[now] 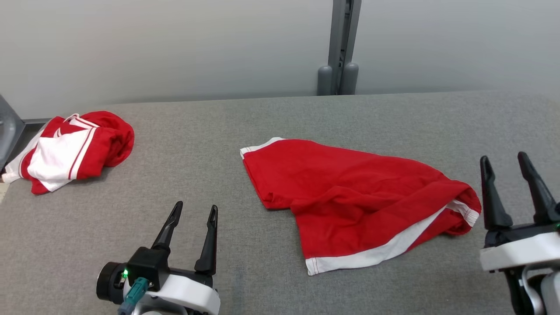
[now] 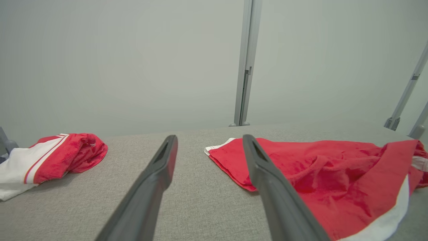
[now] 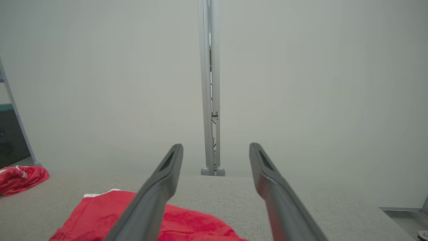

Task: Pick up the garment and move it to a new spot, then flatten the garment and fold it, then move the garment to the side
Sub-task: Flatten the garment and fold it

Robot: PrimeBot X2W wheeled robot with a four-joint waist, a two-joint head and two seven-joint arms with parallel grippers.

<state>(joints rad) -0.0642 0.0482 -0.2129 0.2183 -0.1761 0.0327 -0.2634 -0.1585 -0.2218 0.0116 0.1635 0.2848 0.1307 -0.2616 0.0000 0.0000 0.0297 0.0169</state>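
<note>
Here the garment [image 1: 350, 201] lies rumpled on the tabletop [image 1: 262, 118], between the left claw [image 1: 196, 205] and right claw [image 1: 503, 156], both wide and empty. Best, I judge, to pinch opposite hem corners together, lifting evenly.

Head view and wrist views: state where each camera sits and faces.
Head view: on the head, facing down at the red garment on the grey table; left end effector and right end effector show, open.
Left wrist view: on that wrist, facing along its own fingers toward the wall.
Right wrist view: likewise, own fingers showing.
All share the red garment and post.
</note>
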